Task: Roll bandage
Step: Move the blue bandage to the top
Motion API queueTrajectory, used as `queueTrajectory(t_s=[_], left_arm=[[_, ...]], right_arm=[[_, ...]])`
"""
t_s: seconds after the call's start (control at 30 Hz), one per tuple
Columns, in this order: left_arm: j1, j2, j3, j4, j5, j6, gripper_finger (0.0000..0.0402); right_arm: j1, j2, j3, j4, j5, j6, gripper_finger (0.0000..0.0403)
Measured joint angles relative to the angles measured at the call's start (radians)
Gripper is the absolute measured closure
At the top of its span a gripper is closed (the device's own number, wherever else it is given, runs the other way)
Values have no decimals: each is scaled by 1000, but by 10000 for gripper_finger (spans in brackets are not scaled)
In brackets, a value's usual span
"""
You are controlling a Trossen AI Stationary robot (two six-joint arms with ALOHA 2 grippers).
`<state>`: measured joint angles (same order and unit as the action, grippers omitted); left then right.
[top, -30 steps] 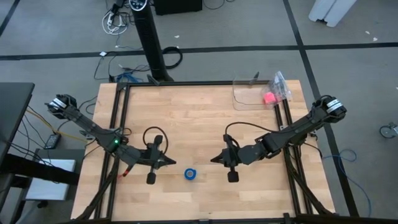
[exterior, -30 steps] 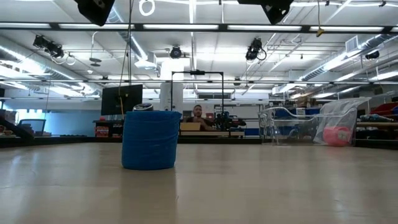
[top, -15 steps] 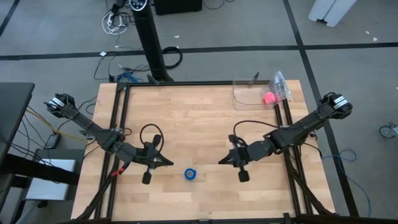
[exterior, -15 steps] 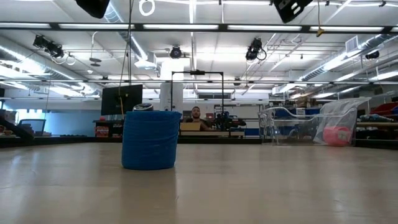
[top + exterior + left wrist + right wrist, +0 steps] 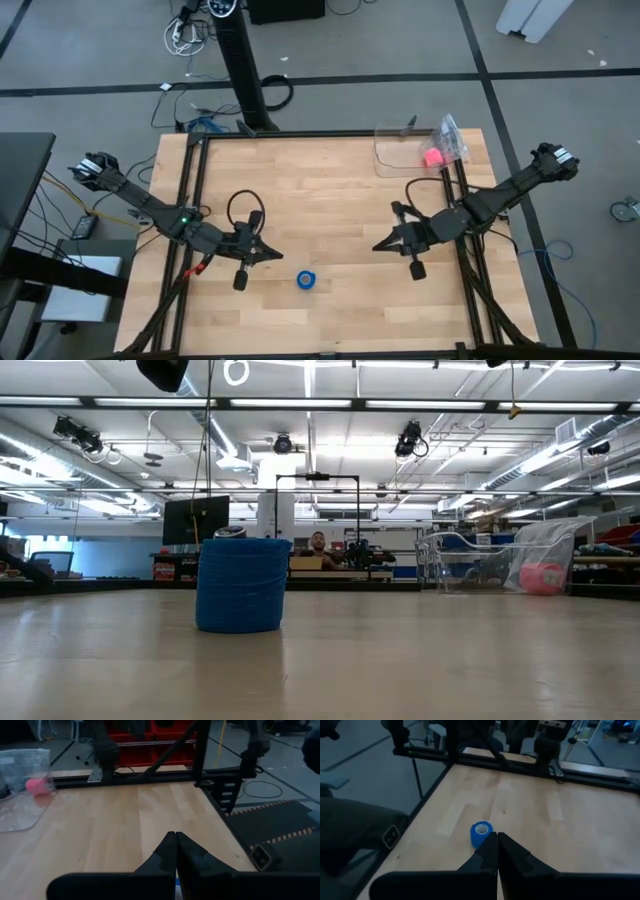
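Wooden table (image 5: pixel 320 190) inside a black frame, workshop floor around it; a clear bag (image 5: pixel 405 152) holding a pink ball (image 5: pixel 432 157) sits at the far right corner, well away from the work.

You have the bandage (image 5: pixel 306 279) standing somewhat in front of the table's middle, roughly midway between the arms. It is a tight blue coil on its end, hollow centre facing up, so its axis is vertical. No loose tail shows in the low view or the right wrist view. Judged from that, the rolling looks finished.

Left gripper (image 5: pixel 272 256): fingers pressed together, holding nothing, pointing toward the table's middle. The coil lies just ahead of its tip and slightly nearer the front edge. This is your closer arm.

Right gripper (image 5: pixel 378 246): also closed and empty, pointing back toward the middle. The coil sits farther from it, ahead and toward the front edge.

Should the coil need any further handling, you would reach from the left, parting the fingers first and coming down over the upright axis.
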<state>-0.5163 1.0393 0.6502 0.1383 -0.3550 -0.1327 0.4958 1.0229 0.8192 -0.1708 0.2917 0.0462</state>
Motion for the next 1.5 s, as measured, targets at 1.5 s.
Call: queueTrajectory(t_s=[1.5], left_arm=[[119,150,-1,352,309,230,394]], right_arm=[[47,-77,-311,371,27,-22,402]])
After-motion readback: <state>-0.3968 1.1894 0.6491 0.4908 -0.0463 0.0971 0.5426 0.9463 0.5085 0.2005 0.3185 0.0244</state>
